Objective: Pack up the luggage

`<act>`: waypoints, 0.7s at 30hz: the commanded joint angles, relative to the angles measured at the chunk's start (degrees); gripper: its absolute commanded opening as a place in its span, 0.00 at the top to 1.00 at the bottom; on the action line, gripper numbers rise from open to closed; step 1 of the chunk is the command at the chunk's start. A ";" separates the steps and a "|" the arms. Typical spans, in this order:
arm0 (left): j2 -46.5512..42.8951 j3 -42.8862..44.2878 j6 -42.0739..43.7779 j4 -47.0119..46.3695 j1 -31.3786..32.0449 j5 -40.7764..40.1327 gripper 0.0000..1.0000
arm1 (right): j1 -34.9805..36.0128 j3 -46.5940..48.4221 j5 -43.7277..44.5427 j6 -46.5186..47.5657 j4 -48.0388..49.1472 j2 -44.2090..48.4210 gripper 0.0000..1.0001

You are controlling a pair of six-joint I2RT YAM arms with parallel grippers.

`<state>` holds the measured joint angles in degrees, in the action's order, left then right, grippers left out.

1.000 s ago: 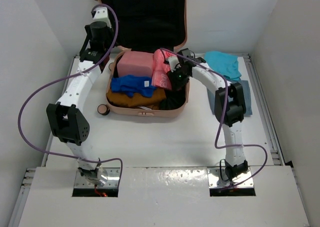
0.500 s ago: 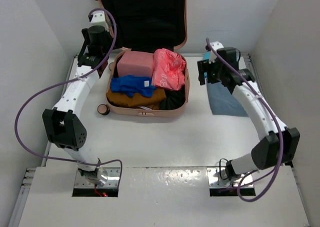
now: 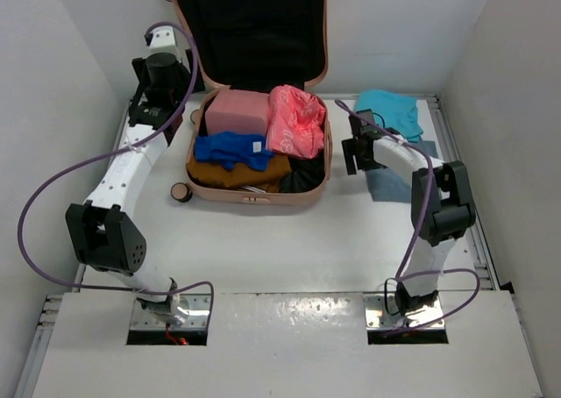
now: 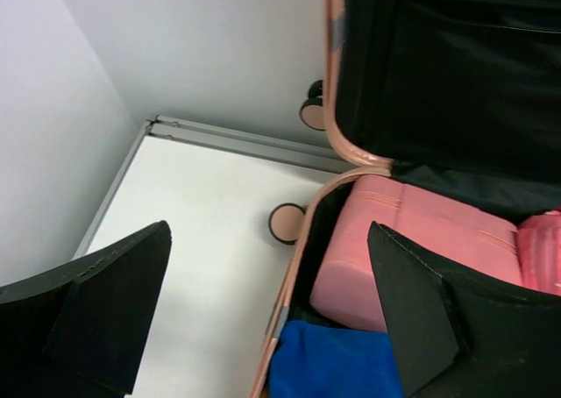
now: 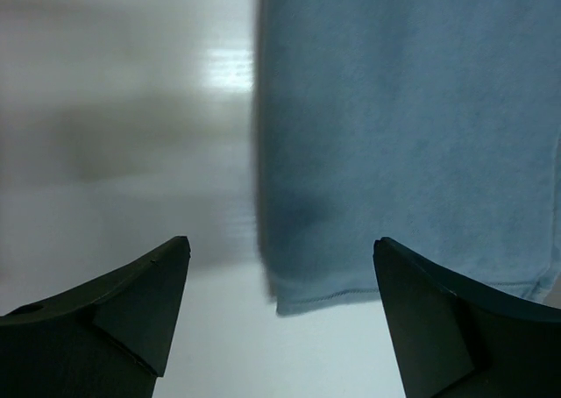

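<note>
Now that the pink garment (image 3: 296,122) lies in the luggage (image 3: 263,196), the right gripper (image 5: 280,240) hangs open over the blue-grey cloth (image 5: 394,135), probably next. The left gripper (image 4: 267,231) gapes empty.

**Both arms reach out, both grippers spread and empty**

The left arm (image 3: 118,174) rises from its base at the near left and bends at a dark elbow close to the left edge. From there it stretches forward along a long white link to the far left corner, where its wrist stands high. The left gripper (image 4: 267,231) looks nearly level toward the back wall, its two dark fingers (image 4: 105,302) spread wide with nothing between them. The right arm (image 3: 434,209) climbs from its base at the near right, folds sharply at a dark elbow, then reaches inward toward the middle. The right gripper (image 5: 280,242) hangs low and points downward. Its fingers (image 5: 123,302) stand well apart and grip nothing.
</note>
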<state>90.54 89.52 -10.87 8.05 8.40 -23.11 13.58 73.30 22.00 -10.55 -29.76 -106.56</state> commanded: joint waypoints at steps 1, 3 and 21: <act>-3.53 -0.92 0.77 -1.37 -1.46 -0.44 0.00 | -1.80 3.08 4.63 1.14 4.18 -2.41 0.14; -3.53 -1.54 0.24 -1.37 -1.99 -0.44 0.00 | -1.55 3.87 3.50 1.67 4.18 -3.38 0.14; -1.42 1.36 -0.82 0.30 -2.52 1.23 0.00 | -9.62 7.13 -10.04 -0.97 -1.35 -13.85 0.57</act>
<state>89.58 88.05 -11.18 8.67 6.59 -22.11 5.45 80.34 16.16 -10.31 -29.10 -119.00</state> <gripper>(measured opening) 0.995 0.473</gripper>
